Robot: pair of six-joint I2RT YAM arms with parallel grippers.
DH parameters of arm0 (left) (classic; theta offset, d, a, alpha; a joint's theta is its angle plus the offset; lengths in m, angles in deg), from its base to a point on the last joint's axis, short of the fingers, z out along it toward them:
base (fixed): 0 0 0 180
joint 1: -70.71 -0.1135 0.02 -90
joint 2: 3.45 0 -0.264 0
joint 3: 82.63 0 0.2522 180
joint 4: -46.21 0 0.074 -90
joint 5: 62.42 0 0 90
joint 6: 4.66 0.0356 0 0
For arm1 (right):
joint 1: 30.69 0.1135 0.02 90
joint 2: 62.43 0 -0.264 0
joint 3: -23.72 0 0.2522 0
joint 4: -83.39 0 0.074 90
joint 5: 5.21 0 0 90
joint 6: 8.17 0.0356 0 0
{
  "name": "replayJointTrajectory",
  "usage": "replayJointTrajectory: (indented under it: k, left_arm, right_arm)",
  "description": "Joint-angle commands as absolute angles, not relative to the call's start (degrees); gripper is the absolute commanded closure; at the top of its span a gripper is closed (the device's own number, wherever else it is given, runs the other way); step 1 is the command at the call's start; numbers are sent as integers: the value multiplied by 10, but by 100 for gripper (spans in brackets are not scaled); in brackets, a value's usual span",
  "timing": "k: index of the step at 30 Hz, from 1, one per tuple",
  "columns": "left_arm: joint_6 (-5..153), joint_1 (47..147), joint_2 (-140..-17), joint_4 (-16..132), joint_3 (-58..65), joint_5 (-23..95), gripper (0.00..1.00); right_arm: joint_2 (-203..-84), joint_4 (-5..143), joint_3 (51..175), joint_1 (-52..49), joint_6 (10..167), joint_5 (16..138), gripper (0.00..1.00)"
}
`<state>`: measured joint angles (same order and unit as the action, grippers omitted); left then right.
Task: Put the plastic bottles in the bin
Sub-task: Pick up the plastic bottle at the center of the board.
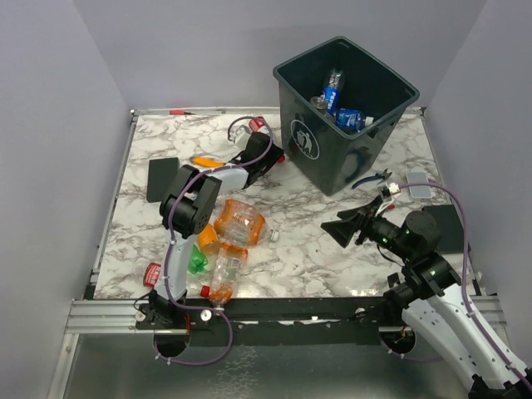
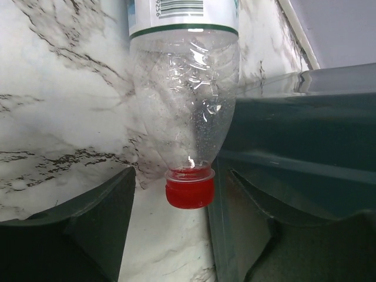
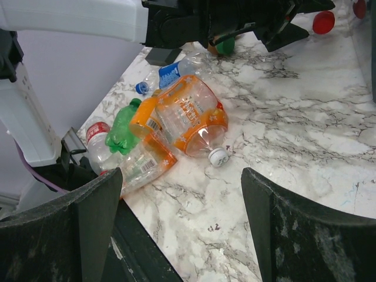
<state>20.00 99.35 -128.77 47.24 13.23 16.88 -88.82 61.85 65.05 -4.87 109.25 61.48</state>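
Note:
The dark green-grey bin (image 1: pixel 320 145) stands at the back right with a few blue-labelled bottles (image 1: pixel 334 91) inside. My left gripper (image 1: pixel 270 156) is open, just left of the bin. In the left wrist view a clear bottle (image 2: pixel 185 100) lies with its red cap (image 2: pixel 189 191) between the open fingers (image 2: pixel 76 229), and the bin wall (image 2: pixel 311 135) is close on the right. My right gripper (image 1: pixel 341 229) is open and empty above the table. Ahead of it in the right wrist view lie an orange bottle (image 3: pixel 188 114), a green one (image 3: pixel 123 126) and a clear one (image 3: pixel 141 164).
More bottles lie in a heap at the front left (image 1: pixel 229 249). Blue-handled pliers (image 1: pixel 371 178) and a small grey object (image 1: pixel 418 184) lie right of the bin. A flat black pad (image 1: pixel 163 179) lies at the left, another (image 1: pixel 445 224) at the right edge.

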Motion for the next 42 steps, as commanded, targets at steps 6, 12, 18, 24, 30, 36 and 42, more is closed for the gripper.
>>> replayJointTrajectory:
  k: [6, 12, 18, 24, 30, 36, 42]
  left_arm:
    - [175, 996, -1320, 444, 143, 195, 45]
    - [168, 995, -1340, 442, 158, 202, 49]
    - [163, 990, -1339, 422, 140, 205, 66]
    - [167, 982, -1298, 379, 90, 209, 93]
    - [206, 964, -1125, 333, -41, 200, 100]
    - [394, 952, -882, 369, -123, 189, 100]
    - [705, 992, -710, 411, -149, 282, 100]
  right_arm:
    - [-884, 614, 644, -45, 1083, 604, 15]
    - [-882, 605, 646, -45, 1081, 608, 15]
    - [-883, 601, 648, -45, 1081, 614, 15]
    - [-885, 595, 655, -45, 1083, 617, 15]
    - [-881, 577, 684, -45, 1095, 616, 15]
    - [-920, 585, 761, -45, 1116, 563, 14]
    - [-1011, 596, 867, -45, 1123, 517, 13]
